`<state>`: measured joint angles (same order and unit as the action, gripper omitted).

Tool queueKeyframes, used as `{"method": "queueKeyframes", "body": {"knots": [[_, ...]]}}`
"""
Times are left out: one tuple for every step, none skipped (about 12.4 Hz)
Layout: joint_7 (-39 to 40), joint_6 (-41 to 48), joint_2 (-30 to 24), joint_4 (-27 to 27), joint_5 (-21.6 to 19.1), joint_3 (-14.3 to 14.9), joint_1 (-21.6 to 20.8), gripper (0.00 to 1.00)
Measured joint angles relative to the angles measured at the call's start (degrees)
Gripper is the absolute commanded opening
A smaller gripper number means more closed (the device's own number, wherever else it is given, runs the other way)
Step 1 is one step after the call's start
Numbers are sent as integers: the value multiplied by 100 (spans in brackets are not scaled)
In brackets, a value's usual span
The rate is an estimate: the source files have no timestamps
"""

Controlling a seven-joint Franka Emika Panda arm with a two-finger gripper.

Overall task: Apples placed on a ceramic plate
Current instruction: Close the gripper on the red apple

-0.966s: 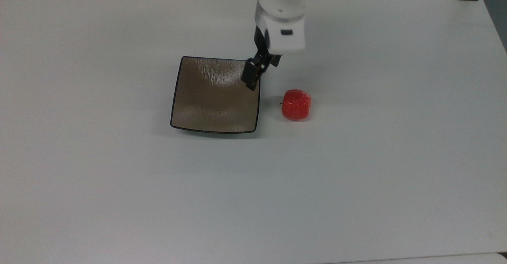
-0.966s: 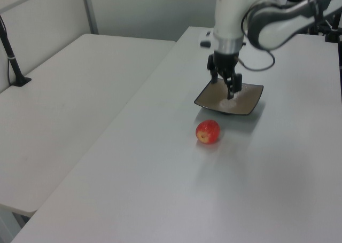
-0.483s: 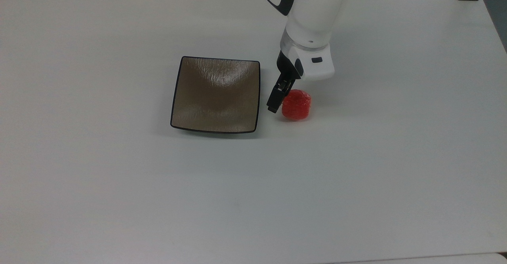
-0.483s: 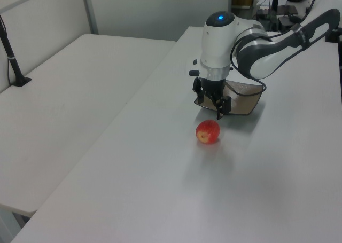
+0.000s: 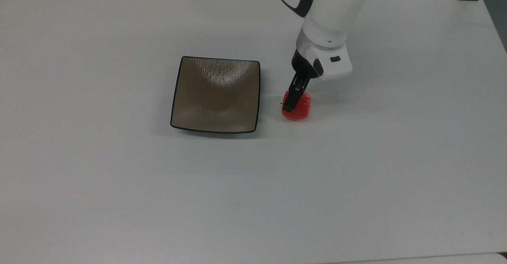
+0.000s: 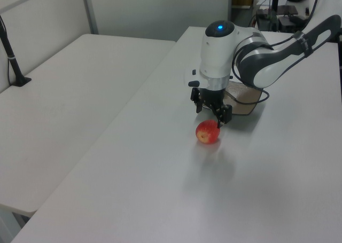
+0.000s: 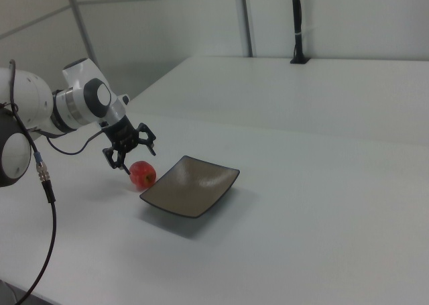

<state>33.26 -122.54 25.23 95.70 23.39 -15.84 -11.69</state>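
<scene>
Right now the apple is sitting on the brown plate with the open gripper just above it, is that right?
Not quite. The apple sits on the white table, beside the brown plate on the top view's right, apart from it. The plate holds nothing. The open gripper is indeed just above the apple, as the right view shows.

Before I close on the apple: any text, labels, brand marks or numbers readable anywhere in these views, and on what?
None can be read.
Apple: no sticker or mark.
Ceramic plate: plain glazed surface, no lettering.
Gripper and the white arm housing: no legible brand or number; a small dark button-like patch carries no readable text.
Table: bare of writing.
</scene>
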Motion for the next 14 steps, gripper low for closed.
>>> {"method": "queueKeyframes", "body": {"knots": [[1,0,18,0,18,-12,-4,100],[2,0,64,0,103,-19,-12,100],[2,0,131,-1,178,-21,-22,84],[2,0,199,-4,211,-20,-29,41],[2,0,259,-23,267,-21,-38,22],[2,0,303,-44,390,-21,-44,22],[2,0,311,-69,453,-21,-44,23],[2,0,315,-80,459,-21,-44,24],[2,0,323,-86,459,-21,-44,24],[2,-1,326,-92,460,-21,-44,24],[2,0,326,-101,460,-21,-44,24],[2,0,326,-116,460,-20,-44,24],[2,0,325,-150,461,-20,-40,24],[1,0,314,-222,462,-19,-28,24]]}}
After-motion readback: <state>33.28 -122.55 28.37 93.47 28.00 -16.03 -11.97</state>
